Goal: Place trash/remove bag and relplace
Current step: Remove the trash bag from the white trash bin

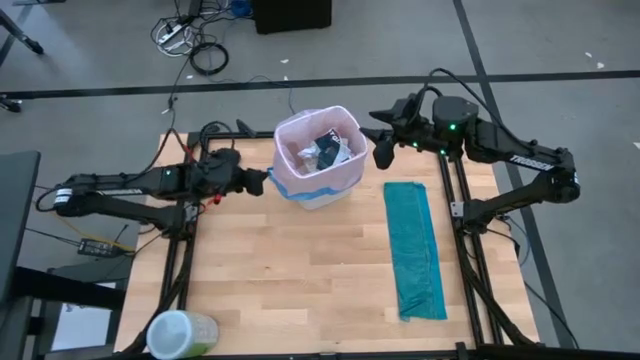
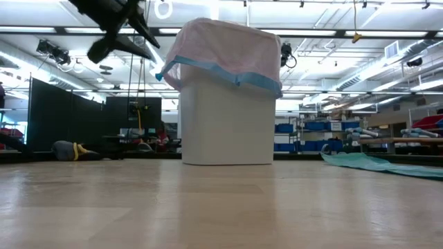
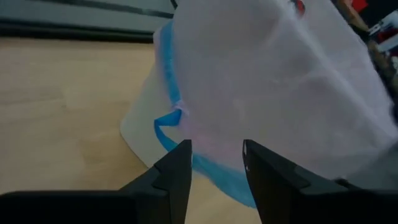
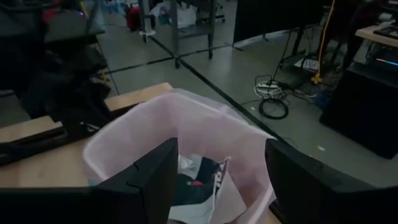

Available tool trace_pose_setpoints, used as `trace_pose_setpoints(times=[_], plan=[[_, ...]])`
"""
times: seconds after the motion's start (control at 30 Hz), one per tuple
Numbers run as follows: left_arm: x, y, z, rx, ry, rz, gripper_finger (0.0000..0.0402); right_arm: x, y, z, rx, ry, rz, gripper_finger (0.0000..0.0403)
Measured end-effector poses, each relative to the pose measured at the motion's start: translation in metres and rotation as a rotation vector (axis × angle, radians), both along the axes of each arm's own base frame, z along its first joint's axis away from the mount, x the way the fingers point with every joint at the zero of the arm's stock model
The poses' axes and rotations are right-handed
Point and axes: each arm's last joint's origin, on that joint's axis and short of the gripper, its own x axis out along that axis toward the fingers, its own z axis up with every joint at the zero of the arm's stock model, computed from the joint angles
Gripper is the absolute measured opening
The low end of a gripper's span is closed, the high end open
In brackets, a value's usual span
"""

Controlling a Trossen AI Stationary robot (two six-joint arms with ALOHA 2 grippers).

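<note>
I saw the trash [image 1: 322,150] already inside the bag [image 1: 300,182], while my left gripper [image 1: 262,182] and right gripper [image 1: 383,152] stood released beside it, bag not yet removed.

Two dark, slender jointed arms, white lettering, green lights, black cables.

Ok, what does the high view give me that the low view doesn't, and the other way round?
Only the high view shows the trash lying inside the bag, the folded teal bag laid out full length, the left gripper at the bin's side and the right gripper just off its other side, both open. Only the low view shows the white bin wall under the liner and its base sitting flat on the table. Both show the pink bag with its blue band folded over the rim.
</note>
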Motion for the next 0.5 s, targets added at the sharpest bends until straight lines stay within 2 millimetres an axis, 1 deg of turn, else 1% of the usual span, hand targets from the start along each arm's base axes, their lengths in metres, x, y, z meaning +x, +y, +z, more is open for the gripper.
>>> trace_pose_setpoints(times=[0.17,0.3,0.5], plan=[[0.005,0.013,-0.022,-0.047,-0.089,-0.016,0.0154,0.001,0.002,0.000,0.000,0.002,0.010,0.0224],[0.005,0.016,-0.042,-0.079,-0.077,-0.031,0.0154,0.000,0.005,0.000,0.001,0.001,0.026,0.0224],[0.005,0.015,-0.046,-0.075,-0.074,-0.037,0.0154,0.001,0.009,0.000,0.000,0.002,0.049,0.0223]])
